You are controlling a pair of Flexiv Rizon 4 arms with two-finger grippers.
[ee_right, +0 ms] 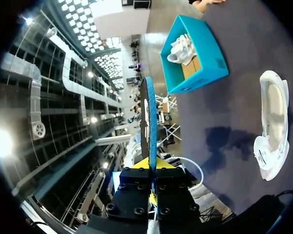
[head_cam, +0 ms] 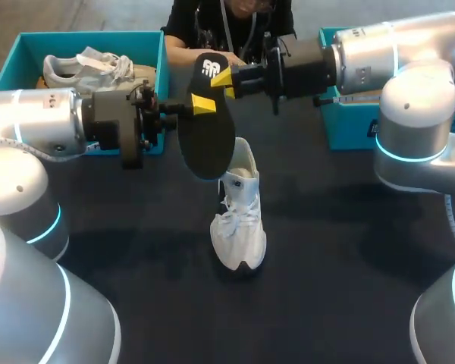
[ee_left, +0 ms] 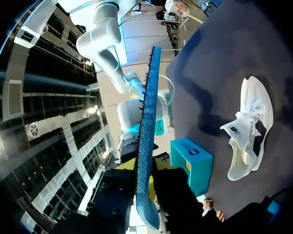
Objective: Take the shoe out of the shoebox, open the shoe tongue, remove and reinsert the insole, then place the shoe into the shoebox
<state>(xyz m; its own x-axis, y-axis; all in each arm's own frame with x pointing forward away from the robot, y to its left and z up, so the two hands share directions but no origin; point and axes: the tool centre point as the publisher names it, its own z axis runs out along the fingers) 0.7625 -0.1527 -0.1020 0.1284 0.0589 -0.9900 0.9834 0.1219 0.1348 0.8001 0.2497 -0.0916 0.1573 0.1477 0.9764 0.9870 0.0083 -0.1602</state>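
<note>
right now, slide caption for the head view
Left claw and right claw both grip the black insole above a white shoe on the table

insole (head_cam: 205, 129) in my left gripper (head_cam: 201, 105) and right gripper (head_cam: 221, 79), above shoe (head_cam: 240, 224) mid table (head_cam: 349, 265) | shoebox (head_cam: 30, 44) far left, second shoe (head_cam: 87, 70) inside | another box (head_cam: 343, 127) far right

- A dark, matte table (head_cam: 326, 303) spreads below the left gripper (head_cam: 202, 105) and the right gripper (head_cam: 223, 77), which meet above its far middle.
- Soft-edged shadows lie on the tabletop beneath both grippers.
</note>
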